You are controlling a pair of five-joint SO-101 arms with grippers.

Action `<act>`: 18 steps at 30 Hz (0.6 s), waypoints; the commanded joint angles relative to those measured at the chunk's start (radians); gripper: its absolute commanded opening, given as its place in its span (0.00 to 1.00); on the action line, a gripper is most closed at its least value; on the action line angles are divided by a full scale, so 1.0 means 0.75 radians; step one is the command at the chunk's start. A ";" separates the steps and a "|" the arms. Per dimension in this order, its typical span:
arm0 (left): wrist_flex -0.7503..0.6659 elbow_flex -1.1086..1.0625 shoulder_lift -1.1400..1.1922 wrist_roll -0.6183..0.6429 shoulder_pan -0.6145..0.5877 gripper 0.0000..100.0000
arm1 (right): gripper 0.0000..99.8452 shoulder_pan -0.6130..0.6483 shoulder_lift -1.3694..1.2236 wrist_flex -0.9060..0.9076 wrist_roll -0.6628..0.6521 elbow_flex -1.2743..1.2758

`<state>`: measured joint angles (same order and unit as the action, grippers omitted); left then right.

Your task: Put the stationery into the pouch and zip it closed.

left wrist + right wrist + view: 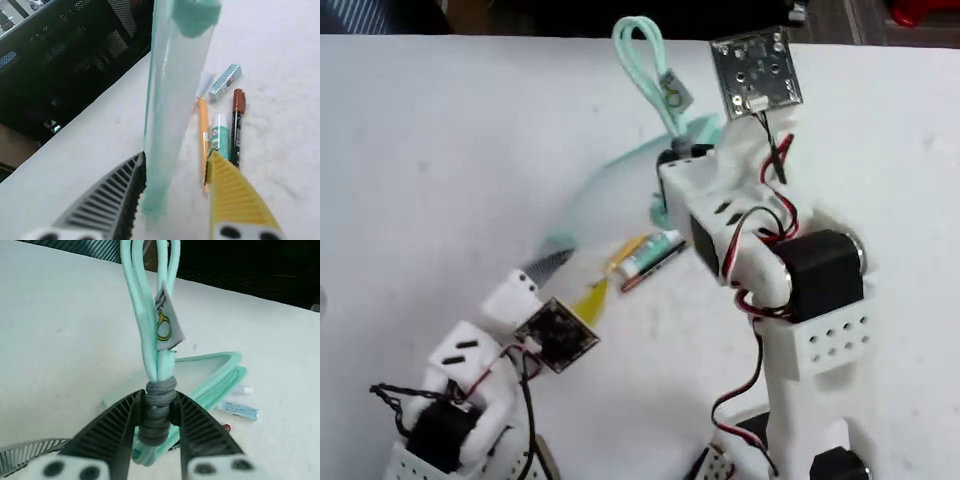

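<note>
Left claw (175, 159), one grey ribbed finger and one yellow, stands open astride the near end of the translucent mint-green plastic pouch (172, 100), probably to steady it. Just beside, loose on the white tabletop (440, 150): yellow pencil (203, 130), green-and-white tube (219, 136), brown pen (237, 120), none bagged yet. Farther off, right claw (158, 396) is clamped on the grey wound binding (157, 416) of the mint cord loop (142, 300), apparently tensioning the pouch.
</note>
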<state>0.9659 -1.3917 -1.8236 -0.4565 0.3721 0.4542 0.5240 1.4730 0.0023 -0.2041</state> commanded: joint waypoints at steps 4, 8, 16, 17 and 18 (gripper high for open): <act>-0.280 0.018 -0.003 0.080 0.048 0.21 | 0.02 0.126 -0.050 0.048 -0.018 -0.303; -0.426 -0.090 -0.005 0.082 -0.077 0.21 | 0.02 0.140 -0.111 0.146 -0.018 -0.450; -0.440 -0.155 -0.005 0.307 -0.007 0.23 | 0.02 0.148 -0.208 0.177 -0.010 -0.518; -0.419 -0.151 -0.007 0.317 0.001 0.23 | 0.02 0.169 -0.218 0.177 -0.010 -0.518; -0.409 -0.147 -0.007 0.325 0.001 0.23 | 0.02 0.189 -0.228 0.177 -0.010 -0.518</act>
<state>0.6421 -1.5190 -1.8159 -0.2570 0.3429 0.5600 0.3613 1.6111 0.0023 -0.5554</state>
